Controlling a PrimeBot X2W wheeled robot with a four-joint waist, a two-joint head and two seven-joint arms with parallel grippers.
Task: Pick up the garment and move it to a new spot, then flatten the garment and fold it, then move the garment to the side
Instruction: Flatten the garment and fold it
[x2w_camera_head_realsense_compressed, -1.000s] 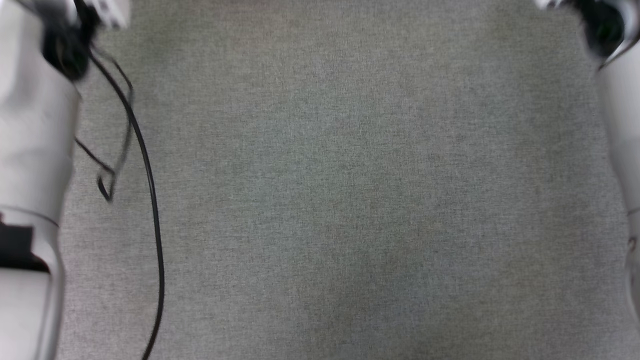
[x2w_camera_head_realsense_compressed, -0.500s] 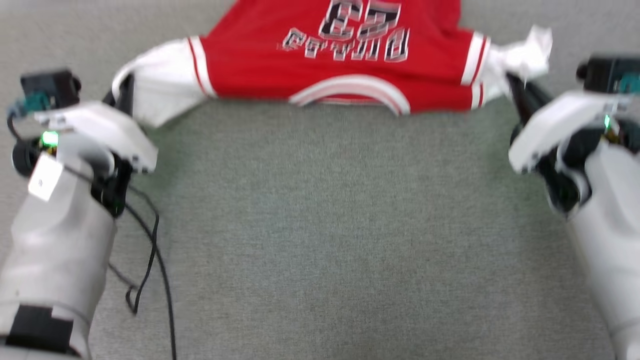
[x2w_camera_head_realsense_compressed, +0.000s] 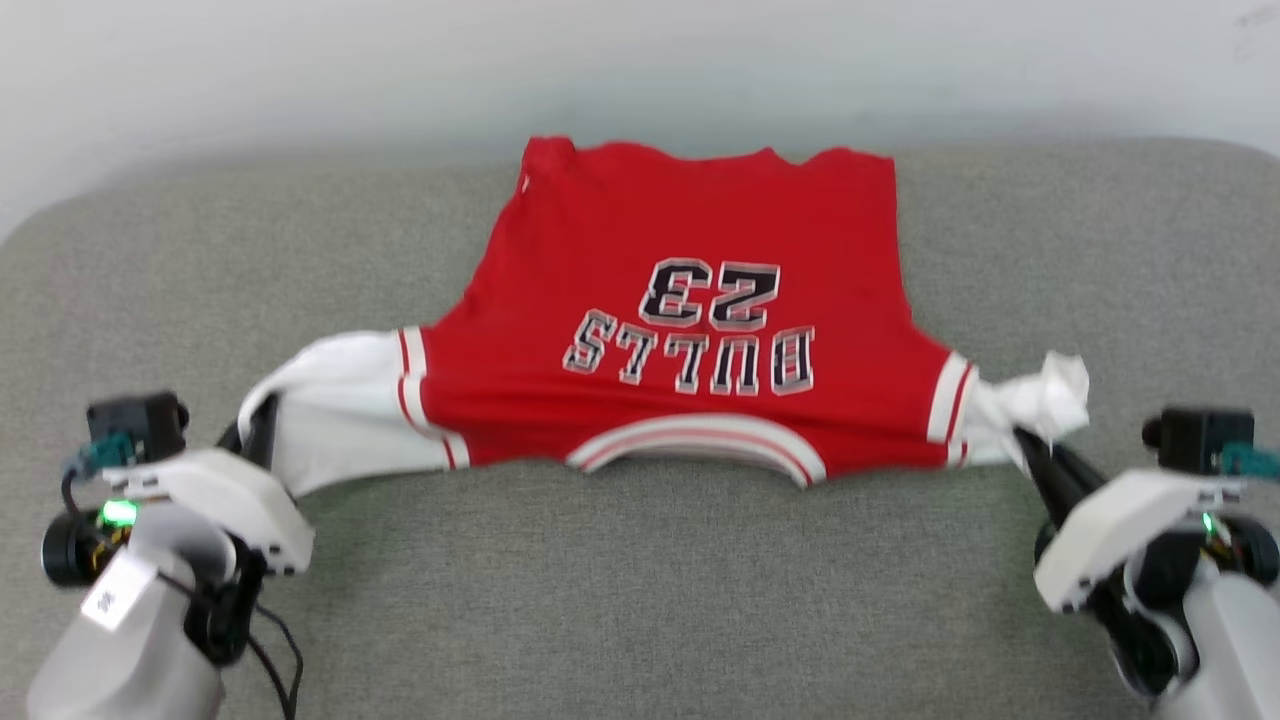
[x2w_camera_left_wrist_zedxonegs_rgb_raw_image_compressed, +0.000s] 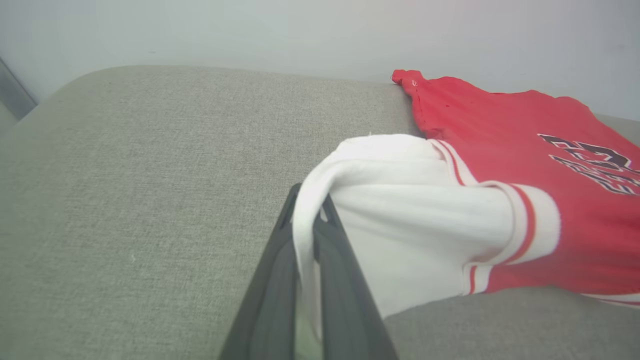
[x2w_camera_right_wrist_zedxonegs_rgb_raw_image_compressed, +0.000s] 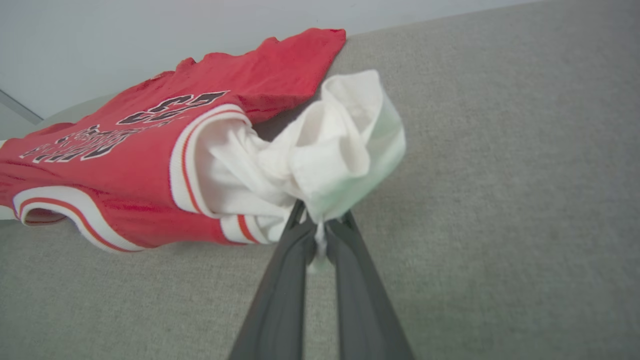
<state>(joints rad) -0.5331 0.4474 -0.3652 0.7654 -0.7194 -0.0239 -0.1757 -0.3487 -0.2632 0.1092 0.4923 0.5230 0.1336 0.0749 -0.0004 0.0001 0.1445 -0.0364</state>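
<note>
Two grippers share the garment (x2w_camera_head_realsense_compressed: 690, 330) between them. The left gripper (x2w_camera_left_wrist_zedxonegs_rgb_raw_image_compressed: 310, 235) has its jaws pressed together on a fold of the white left sleeve (x2w_camera_head_realsense_compressed: 335, 410). The right gripper (x2w_camera_right_wrist_zedxonegs_rgb_raw_image_compressed: 320, 235) pinches the bunched end of the white right sleeve (x2w_camera_head_realsense_compressed: 1040, 400) in the same way.

The red body lies letters-up across the far half of the grey cushion (x2w_camera_head_realsense_compressed: 640, 600). Its hem (x2w_camera_head_realsense_compressed: 700, 155) is at the cushion's far edge, under the wall (x2w_camera_head_realsense_compressed: 640, 60). The striped neck trim (x2w_camera_head_realsense_compressed: 700, 445) is the part nearest the cushion's middle. The shoulder line looks pulled taut and raised slightly off the cushion, while the lower body rests on it.

This reads as the end of the move and the start of the flattening. The cloth is placed and stretched, but not yet laid down.

The next move likely calls for lowering both sleeves onto the cushion together, keeping the sideways tension so the shoulders settle without wrinkles. The right sleeve is crumpled and will probably need spreading after release.
</note>
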